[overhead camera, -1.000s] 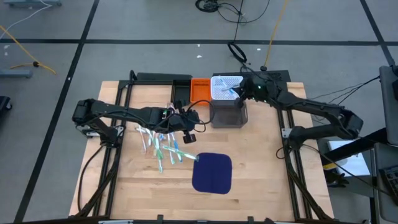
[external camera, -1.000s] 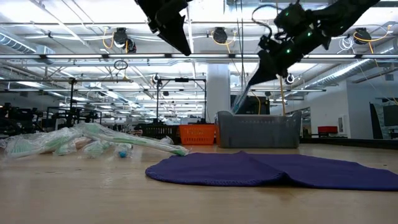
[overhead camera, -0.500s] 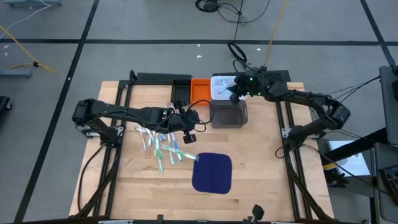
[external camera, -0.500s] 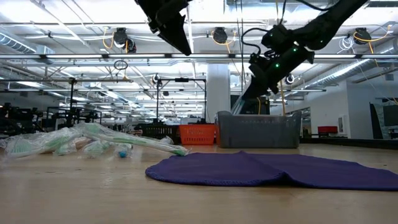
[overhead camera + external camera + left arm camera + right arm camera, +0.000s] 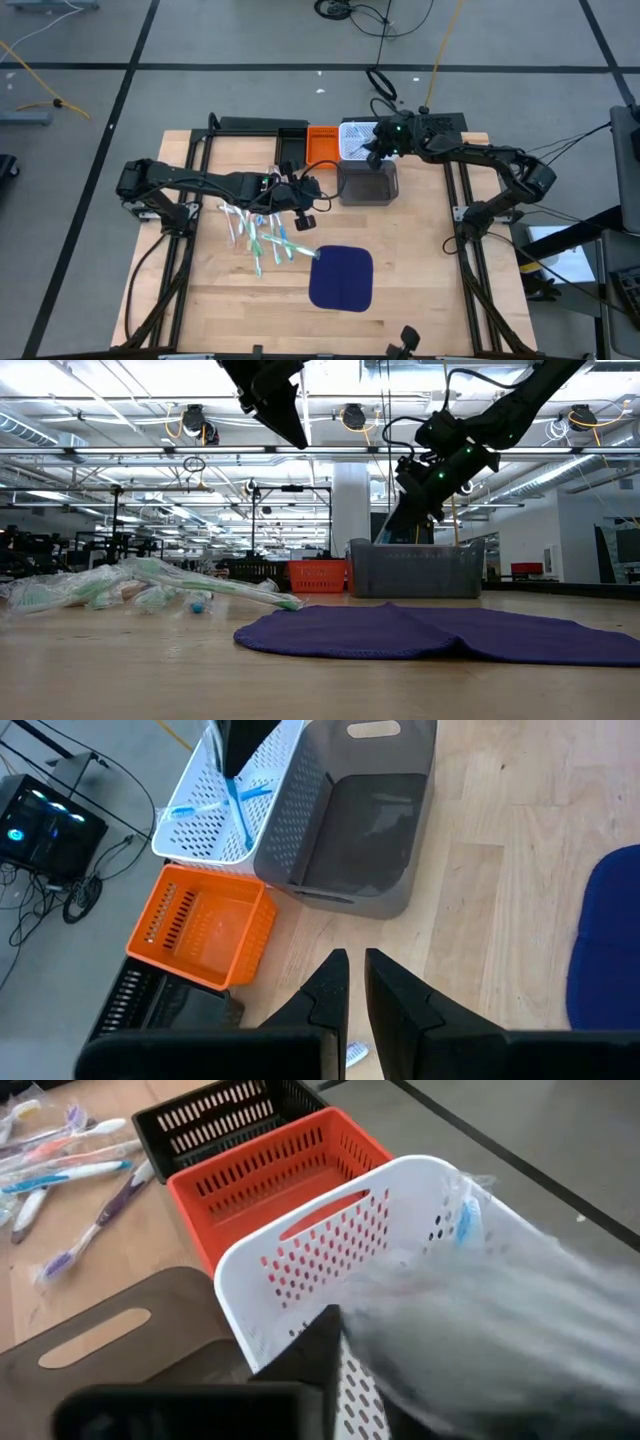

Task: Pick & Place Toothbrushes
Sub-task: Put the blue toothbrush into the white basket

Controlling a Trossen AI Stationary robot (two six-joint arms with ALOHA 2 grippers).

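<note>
Right arm at the white bin; left arm waiting above the toothbrush pile.

High view: toothbrushes (image 5: 258, 233) lie loose on the table left of the blue mat (image 5: 341, 277), long axes mostly running front to back, a few slanted. Right gripper (image 5: 377, 150) hangs over the white bin (image 5: 355, 137), behind the grey bin (image 5: 366, 180); orange bin (image 5: 321, 143) beside.
Low view: the pile (image 5: 150, 588) lies flat, left of the mat (image 5: 440, 633).
Left wrist view: left gripper (image 5: 352, 982) nearly closed, holding nothing; blue brushes (image 5: 235, 800) lie in the white bin.
Right wrist view: blurred; cannot tell the fingers' gap or any grasp.
</note>
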